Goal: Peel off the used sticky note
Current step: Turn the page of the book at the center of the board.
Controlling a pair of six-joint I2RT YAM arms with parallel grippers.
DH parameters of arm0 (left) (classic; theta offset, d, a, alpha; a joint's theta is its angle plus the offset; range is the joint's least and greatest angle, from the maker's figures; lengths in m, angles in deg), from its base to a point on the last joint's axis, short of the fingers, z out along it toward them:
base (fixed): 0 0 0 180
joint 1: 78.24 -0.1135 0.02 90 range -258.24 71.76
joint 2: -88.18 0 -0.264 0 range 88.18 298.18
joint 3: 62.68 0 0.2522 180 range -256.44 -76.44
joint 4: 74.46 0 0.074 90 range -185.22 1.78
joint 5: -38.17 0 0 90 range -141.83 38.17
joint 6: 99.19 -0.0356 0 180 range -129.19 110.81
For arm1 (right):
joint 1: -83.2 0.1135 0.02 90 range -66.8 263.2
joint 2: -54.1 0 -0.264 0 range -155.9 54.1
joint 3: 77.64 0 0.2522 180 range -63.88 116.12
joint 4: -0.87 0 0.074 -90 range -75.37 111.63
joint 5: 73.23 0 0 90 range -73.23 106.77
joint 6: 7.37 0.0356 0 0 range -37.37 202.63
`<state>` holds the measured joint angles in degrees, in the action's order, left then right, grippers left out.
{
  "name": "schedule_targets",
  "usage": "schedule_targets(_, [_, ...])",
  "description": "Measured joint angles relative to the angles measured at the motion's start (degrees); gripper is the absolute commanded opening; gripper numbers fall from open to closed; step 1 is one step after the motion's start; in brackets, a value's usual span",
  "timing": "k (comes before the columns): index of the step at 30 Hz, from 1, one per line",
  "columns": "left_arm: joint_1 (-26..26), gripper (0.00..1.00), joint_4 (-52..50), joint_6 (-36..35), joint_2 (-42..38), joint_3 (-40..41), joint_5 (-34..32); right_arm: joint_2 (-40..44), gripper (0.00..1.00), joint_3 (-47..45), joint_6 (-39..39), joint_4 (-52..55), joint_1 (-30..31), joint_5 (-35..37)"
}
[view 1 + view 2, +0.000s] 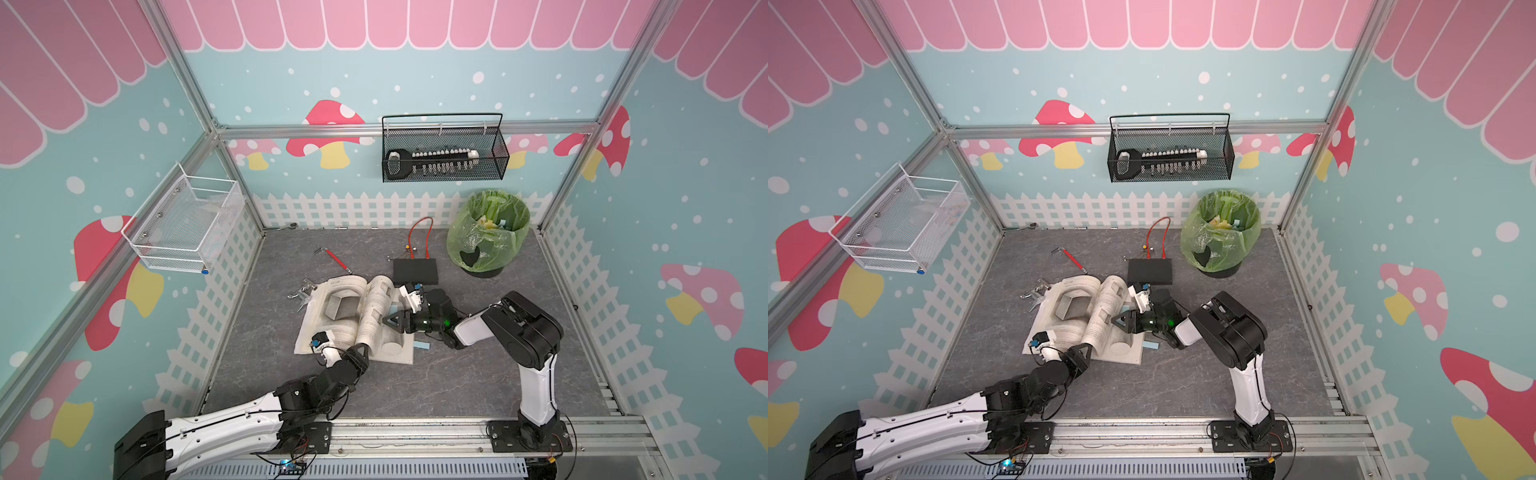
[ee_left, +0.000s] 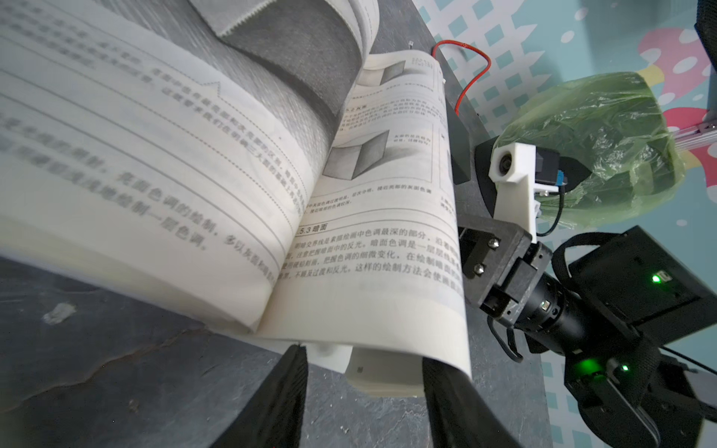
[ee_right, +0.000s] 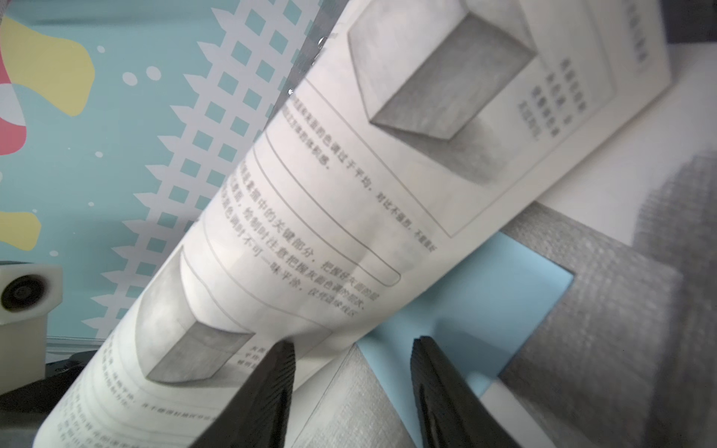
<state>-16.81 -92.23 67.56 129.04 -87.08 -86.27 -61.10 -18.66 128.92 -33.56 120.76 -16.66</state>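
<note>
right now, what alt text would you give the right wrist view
A light blue sticky note lies stuck on the open book, half hidden under a curled-up page, with the right gripper poised at its edge, black jaws open. Behind is a teal wall with a white fence pattern.

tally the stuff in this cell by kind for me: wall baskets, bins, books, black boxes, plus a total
wall baskets: 2 (black basket, white basket)
bin: 1
book: 1
black box: 1
total: 5
</note>
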Motion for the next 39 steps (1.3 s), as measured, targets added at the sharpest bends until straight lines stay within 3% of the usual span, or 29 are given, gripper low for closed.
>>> schedule_targets(16, [0.00, 0.56, 1.73, 2.82, -3.91, 2.27, -5.22, -0.13, 0.49, -1.68, 2.21, -3.17, 0.28, 2.12])
schedule_targets(39, [0.00, 0.59, 1.27, 15.61, -9.94, 5.09, -19.08, -1.05, 0.50, -3.10, 3.52, -8.07, 0.26, 1.88])
